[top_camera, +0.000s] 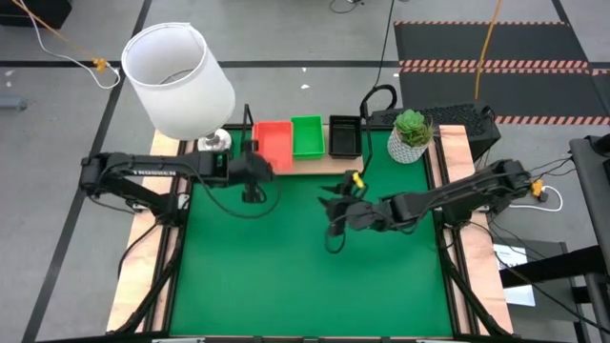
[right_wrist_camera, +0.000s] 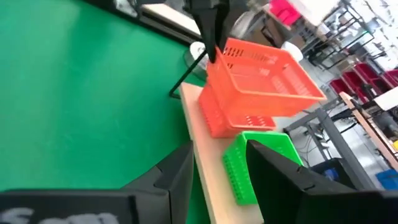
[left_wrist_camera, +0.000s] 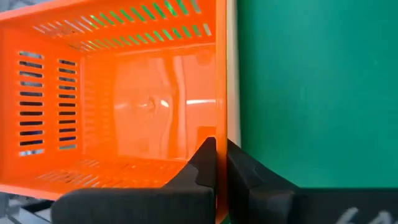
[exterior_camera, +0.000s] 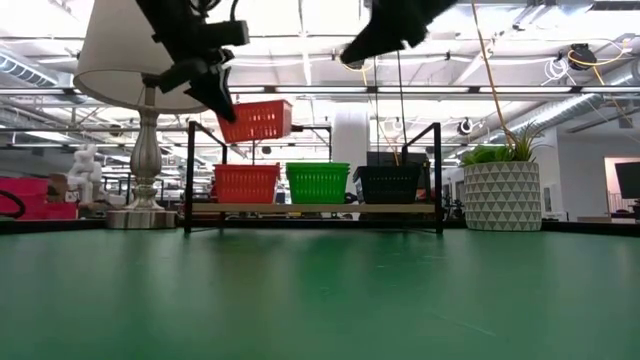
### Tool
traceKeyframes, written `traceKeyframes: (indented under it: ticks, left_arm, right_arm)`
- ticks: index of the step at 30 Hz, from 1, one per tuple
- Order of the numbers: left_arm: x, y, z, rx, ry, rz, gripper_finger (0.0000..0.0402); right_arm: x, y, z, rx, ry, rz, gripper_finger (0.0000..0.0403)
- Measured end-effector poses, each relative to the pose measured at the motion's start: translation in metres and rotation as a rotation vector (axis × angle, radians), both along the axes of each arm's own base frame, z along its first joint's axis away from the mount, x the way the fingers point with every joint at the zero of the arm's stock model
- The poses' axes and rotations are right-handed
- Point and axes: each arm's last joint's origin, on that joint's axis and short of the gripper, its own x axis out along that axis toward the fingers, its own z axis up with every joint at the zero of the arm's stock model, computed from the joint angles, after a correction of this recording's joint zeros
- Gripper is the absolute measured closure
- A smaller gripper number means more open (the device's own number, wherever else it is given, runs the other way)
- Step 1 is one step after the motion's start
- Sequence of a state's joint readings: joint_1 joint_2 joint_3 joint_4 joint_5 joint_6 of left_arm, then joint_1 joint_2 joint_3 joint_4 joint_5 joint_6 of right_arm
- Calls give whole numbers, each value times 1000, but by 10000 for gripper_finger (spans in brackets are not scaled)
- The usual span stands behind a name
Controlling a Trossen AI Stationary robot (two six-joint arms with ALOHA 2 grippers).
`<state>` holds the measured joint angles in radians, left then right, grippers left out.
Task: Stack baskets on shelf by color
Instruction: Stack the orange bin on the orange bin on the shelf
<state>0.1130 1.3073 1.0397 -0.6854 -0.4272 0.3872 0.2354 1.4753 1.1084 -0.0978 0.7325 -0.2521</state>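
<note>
The left hand [top_camera: 255, 168] is clenching the rim of an orange-red basket [exterior_camera: 257, 121] and holding it in the air above the shelf [exterior_camera: 312, 208], tilted, directly over the orange-red stack [exterior_camera: 245, 183] that is sitting at the lamp-side end of the shelf board. In the left wrist view the two dark fingers [left_wrist_camera: 205, 163] are pinching one wall of that basket between them, with the green mat of the bench [left_wrist_camera: 311, 93] showing past the basket's edge. On the shelf, the green stack [exterior_camera: 318, 182] is standing in the middle, just beside the orange-red one, and the black stack [exterior_camera: 389, 183] is sitting just beside the green one, at the end nearest the potted plant [exterior_camera: 503, 185]. The right hand [top_camera: 335, 211] is hanging over the bench in front of the shelf, well apart from it, released and holding nothing, its fingers [right_wrist_camera: 180, 174] standing apart with the shelf's light-wood board visible in the gap between them. A table lamp [top_camera: 178, 81] with a white shade is standing beside the shelf's orange-red end, and the potted plant is standing beyond the shelf's black end.
</note>
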Motion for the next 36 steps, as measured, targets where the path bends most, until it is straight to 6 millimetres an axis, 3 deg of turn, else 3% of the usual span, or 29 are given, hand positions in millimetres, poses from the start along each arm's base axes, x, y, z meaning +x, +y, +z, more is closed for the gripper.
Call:
traceKeyframes:
  ticks: [8, 15, 22, 28, 36]
  left_arm:
    - [-7, 33, -1, -63, -5, 71, 391]
    - [-16, 59, -3, -109, -16, 138, 381]
    - [-15, 71, -10, -153, -3, 117, 395]
    - [-10, 74, -17, -166, 17, 94, 375]
    - [-10, 78, -23, -182, 45, 104, 394]
  right_arm:
    - [-41, -17, -5, -17, -155, 1, 261]
    - [-64, -21, -4, -22, -231, 13, 261]
    - [-69, -18, -1, -17, -249, 30, 261]
    - [-69, -18, -1, -20, -245, 32, 261]
    - [-69, -18, -1, -19, -247, 32, 261]
